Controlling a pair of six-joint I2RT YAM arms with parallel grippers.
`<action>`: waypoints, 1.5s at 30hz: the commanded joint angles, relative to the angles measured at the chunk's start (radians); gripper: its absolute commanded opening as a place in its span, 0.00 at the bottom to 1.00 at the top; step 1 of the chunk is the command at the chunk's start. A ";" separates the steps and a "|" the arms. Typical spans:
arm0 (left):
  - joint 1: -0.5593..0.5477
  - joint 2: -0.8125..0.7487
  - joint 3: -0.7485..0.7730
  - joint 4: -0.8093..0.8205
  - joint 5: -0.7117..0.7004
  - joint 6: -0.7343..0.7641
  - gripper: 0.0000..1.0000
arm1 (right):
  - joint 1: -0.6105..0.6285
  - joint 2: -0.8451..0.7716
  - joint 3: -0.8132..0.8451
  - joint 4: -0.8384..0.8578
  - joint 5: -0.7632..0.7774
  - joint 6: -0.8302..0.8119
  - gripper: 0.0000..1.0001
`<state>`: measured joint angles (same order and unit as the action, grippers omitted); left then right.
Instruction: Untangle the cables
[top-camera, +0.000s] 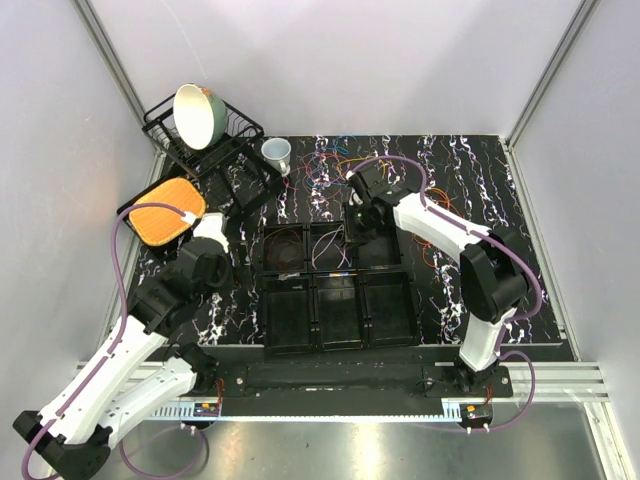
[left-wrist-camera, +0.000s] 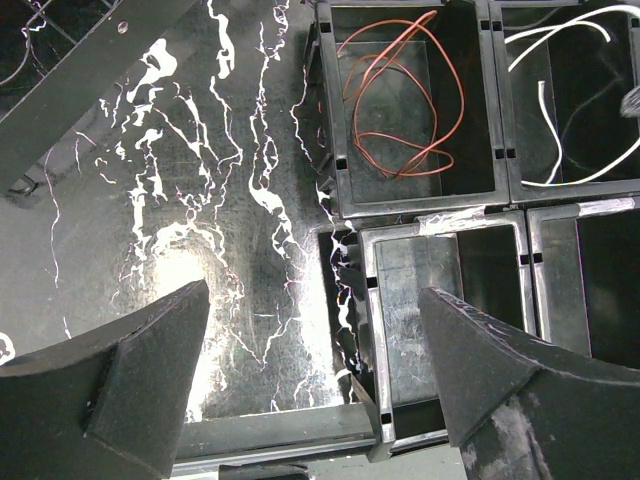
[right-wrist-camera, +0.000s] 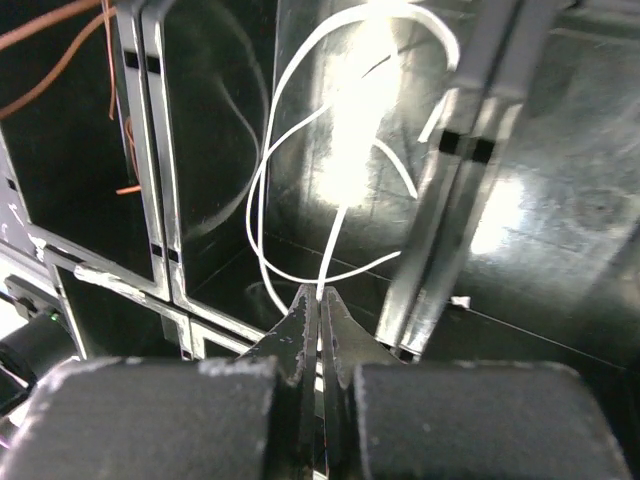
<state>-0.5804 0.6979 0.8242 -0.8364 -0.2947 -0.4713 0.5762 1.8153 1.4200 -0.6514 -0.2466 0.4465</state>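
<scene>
Over the tray (top-camera: 262, 292), white cable (right-wrist-camera: 262, 190) pinched

Its loops are hung in the middle far compartment (right-wrist-camera: 205, 150) by the shut right claw (right-wrist-camera: 320, 300), seemingly to be sorted apart from the orange cable (left-wrist-camera: 400, 100) next door. The left claw (left-wrist-camera: 315, 300) is held wide; tangled cables (top-camera: 330, 165) lie beyond it.

Place: robot lab test cell.
Walls: plain white panels (top-camera: 330, 60) in aluminium posts (top-camera: 116, 65), far, left and right.
Near edge: left arm (top-camera: 150, 320) and right arm (top-camera: 470, 260) bolted to metal rail (top-camera: 560, 378).
Table cover: black marbled mat (top-camera: 470, 170).
</scene>
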 joint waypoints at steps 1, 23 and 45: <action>0.010 0.005 0.023 0.031 0.019 0.003 0.88 | 0.025 0.016 0.042 0.039 0.010 -0.002 0.00; 0.025 0.008 0.021 0.033 0.029 0.005 0.88 | 0.047 0.001 0.253 -0.244 0.205 -0.077 0.52; 0.030 0.000 0.020 0.039 0.043 0.010 0.88 | -0.139 -0.191 0.226 -0.214 0.804 -0.017 0.68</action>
<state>-0.5560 0.7086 0.8242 -0.8364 -0.2829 -0.4709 0.5735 1.7016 1.7096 -0.9039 0.4145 0.3481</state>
